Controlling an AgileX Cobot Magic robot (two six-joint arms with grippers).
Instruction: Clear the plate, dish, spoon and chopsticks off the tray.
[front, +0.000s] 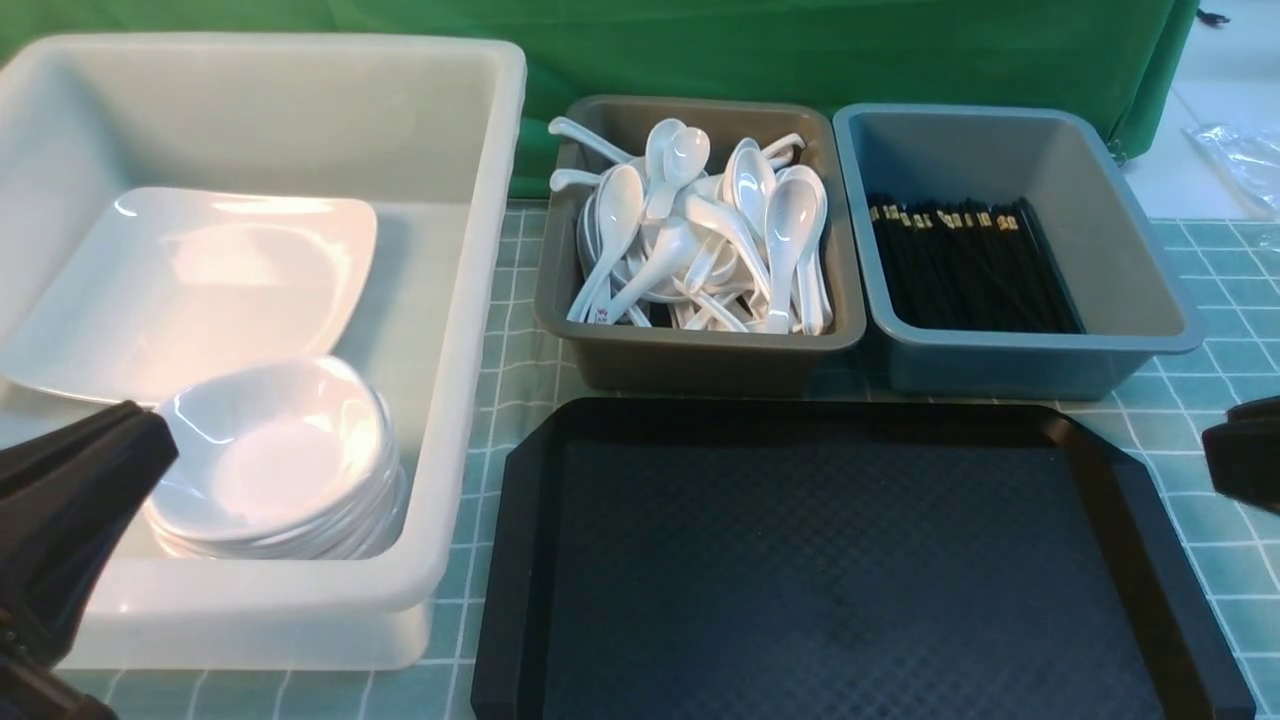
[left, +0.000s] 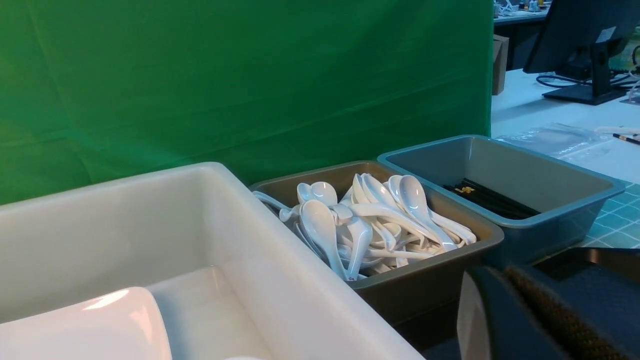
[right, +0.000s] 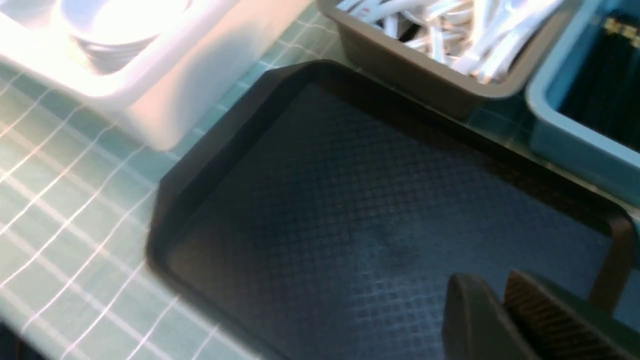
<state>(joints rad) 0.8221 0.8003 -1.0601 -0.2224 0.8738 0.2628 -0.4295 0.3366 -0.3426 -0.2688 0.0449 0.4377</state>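
Left tool (front: 150, 430) is closed and holds nothing; whether the right tool (front: 1215, 450) is parted I cannot tell. Tray (front: 520, 520) bare; plate (front: 190, 280) and dishes (front: 280, 460) in white tub (front: 470, 300).

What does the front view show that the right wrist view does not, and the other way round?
Only the front view shows the large plate lying in the white tub, the left gripper, and the whole row of chopsticks in the blue-grey tub. Only the right wrist view shows the right gripper high over the tray. Both show the bare tray floor, the heaped spoons and the stacked dishes.
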